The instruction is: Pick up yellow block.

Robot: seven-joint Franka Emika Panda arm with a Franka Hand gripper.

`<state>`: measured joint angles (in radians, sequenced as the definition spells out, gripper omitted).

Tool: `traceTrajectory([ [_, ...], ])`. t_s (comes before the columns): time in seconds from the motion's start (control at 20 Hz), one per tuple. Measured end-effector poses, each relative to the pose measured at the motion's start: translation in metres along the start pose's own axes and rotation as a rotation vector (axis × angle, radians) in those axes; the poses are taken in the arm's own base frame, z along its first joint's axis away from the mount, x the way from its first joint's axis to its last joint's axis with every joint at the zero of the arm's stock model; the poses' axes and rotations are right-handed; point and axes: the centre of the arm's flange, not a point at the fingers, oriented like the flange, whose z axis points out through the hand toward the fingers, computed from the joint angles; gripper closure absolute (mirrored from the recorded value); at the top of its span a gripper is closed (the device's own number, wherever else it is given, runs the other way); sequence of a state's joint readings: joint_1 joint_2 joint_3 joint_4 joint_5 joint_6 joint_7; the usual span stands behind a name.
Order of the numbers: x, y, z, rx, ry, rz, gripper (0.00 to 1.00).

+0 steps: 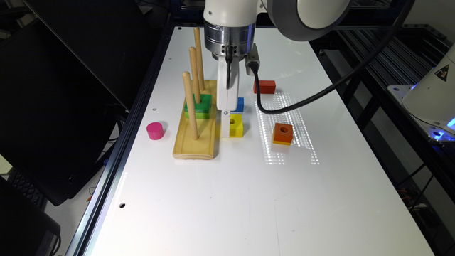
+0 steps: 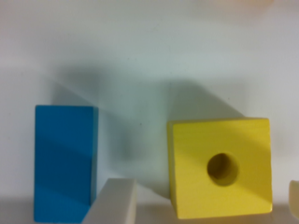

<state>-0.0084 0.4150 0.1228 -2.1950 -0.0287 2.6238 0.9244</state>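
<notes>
A white tabletop (image 1: 249, 199) stretches away from the exterior camera, its nearest part bare and glossy. Partway up it, toward the exterior view's left, a pink cylinder (image 1: 155, 130) stands near the table's edge. Just beside it, to the exterior view's right, lies a long wooden base (image 1: 193, 145) carrying three upright wooden pegs (image 1: 189, 105) in a row running away from the camera; a green and lime block (image 1: 198, 106) sits on the base, threaded on the middle peg. To the right of the base sits the yellow block (image 1: 236, 127), square with a round hole in its top, flat on the table. The robot's white gripper (image 1: 225, 133) reaches straight down at the yellow block's side nearest the base. In the wrist view the yellow block (image 2: 221, 168) lies between two pale fingertips (image 2: 114, 203), one near each side of it, with a gap visible between the nearer fingertip and the block, so the gripper is spread apart and holds nothing. Farther to the exterior view's right lies an orange holed block (image 1: 283, 133) with a thin yellow underside. Just behind the yellow block is a blue block (image 1: 240, 105), also seen in the wrist view (image 2: 64, 161). Farther back lies a red block (image 1: 265, 86).
</notes>
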Motion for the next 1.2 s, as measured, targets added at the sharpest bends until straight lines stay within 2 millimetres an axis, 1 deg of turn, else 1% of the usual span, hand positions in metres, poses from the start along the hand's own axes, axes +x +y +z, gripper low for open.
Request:
traceTrajectory([
  [0.6,-0.004,0.002,0.003,-0.008,-0.007,-0.004,0.00],
  [0.9,-0.007,0.005,0.015,-0.019,-0.018,-0.003,0.00],
  [1.2,-0.007,0.006,0.016,-0.019,-0.019,-0.003,0.00],
])
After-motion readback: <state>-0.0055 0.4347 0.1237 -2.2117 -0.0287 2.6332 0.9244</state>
